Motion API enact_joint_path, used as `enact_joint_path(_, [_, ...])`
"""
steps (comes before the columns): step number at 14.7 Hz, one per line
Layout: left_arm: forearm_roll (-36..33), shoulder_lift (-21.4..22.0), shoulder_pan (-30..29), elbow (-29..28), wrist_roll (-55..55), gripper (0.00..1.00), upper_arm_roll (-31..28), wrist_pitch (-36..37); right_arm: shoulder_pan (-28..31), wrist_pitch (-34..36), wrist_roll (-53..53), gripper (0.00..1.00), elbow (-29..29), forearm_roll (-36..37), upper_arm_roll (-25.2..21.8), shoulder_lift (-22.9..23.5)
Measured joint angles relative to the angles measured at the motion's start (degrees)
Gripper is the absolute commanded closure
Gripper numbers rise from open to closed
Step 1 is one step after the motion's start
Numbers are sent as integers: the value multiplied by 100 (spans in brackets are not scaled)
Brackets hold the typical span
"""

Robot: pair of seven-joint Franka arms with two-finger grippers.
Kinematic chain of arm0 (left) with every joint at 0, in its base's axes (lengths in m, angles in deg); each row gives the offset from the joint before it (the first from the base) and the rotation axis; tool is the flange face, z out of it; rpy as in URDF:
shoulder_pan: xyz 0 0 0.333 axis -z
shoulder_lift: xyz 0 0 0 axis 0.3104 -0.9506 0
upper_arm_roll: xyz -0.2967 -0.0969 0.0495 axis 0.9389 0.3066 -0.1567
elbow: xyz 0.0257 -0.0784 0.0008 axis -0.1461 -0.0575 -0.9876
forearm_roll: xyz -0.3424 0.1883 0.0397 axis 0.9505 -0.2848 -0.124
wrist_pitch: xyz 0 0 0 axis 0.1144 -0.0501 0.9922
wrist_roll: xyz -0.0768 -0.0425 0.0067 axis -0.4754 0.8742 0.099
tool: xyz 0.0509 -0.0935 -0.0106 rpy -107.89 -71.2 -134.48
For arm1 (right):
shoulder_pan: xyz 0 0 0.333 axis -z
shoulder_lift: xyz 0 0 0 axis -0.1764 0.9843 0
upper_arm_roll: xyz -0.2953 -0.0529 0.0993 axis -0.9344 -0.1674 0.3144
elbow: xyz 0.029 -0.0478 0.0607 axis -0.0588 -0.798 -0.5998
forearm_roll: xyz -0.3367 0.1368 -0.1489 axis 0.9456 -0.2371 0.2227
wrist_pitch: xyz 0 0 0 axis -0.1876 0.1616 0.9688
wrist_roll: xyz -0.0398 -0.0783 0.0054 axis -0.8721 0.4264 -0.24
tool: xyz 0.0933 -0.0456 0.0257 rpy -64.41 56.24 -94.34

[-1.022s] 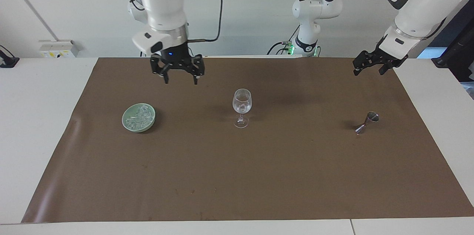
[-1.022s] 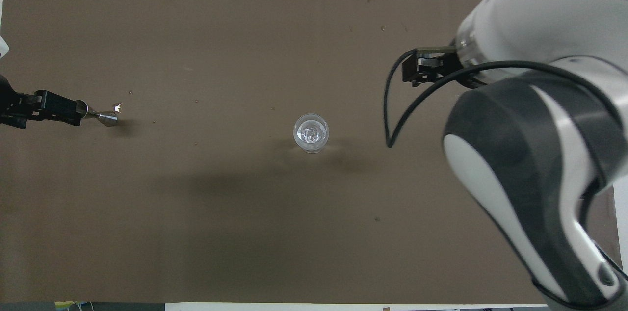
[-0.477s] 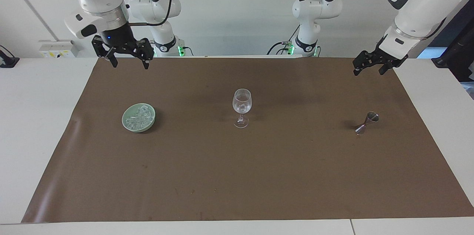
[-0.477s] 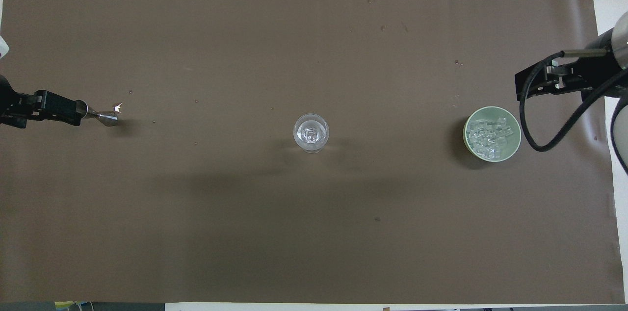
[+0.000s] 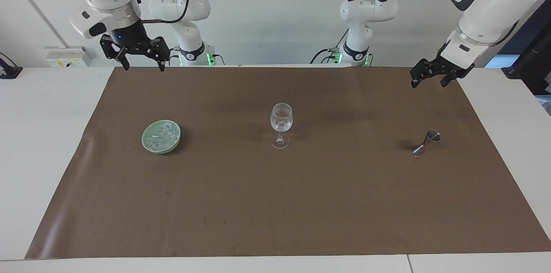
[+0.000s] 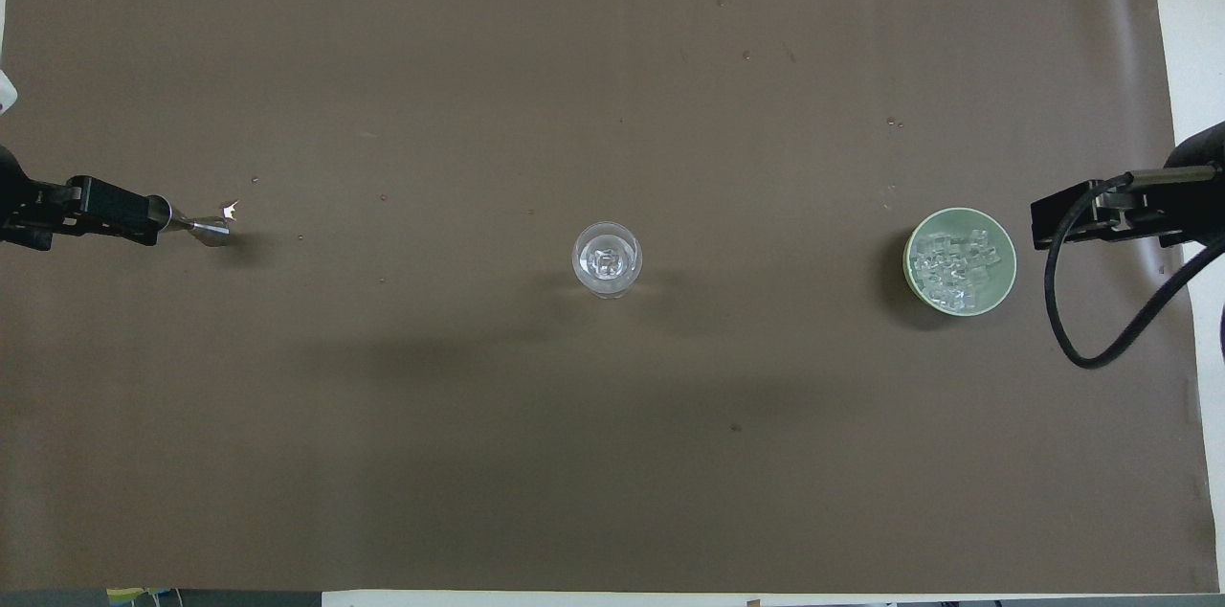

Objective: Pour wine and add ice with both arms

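Note:
The clear stemmed wine glass (image 5: 281,124) (image 6: 607,259) stands mid-mat; no wine shows. Something clear glints in its bowl, and I cannot tell what. The ice (image 5: 162,134) (image 6: 960,260) is a heap of small cubes in a pale green bowl (image 5: 143,139) (image 6: 909,258) toward the right arm's end. A small steel jigger (image 5: 426,143) (image 6: 206,226) stands toward the left arm's end. My right gripper (image 5: 144,67) (image 6: 1035,224) hangs open and empty over the mat's robot-side edge, beside the bowl. My left gripper (image 5: 428,83) (image 6: 153,214) waits open and empty, high above the mat, apart from the jigger.
A brown mat (image 5: 275,204) covers most of the white table (image 5: 43,135). The arm bases and their cables stand along the robots' edge. A small white box (image 5: 68,56) sits on the table at the right arm's end.
The right arm has swung from over the mat between bowl and glass out toward its own end and risen, uncovering the bowl in the overhead view. The left arm has not moved.

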Motion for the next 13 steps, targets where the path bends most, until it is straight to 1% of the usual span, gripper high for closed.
enact_joint_path(5, [0,0,0,0,0,0,0,0,21,-177,0,0,-65,0,-64,146])
enact_joint_path(13, [0,0,0,0,0,0,0,0,7,-285,-34,0,40,0,-32,145])
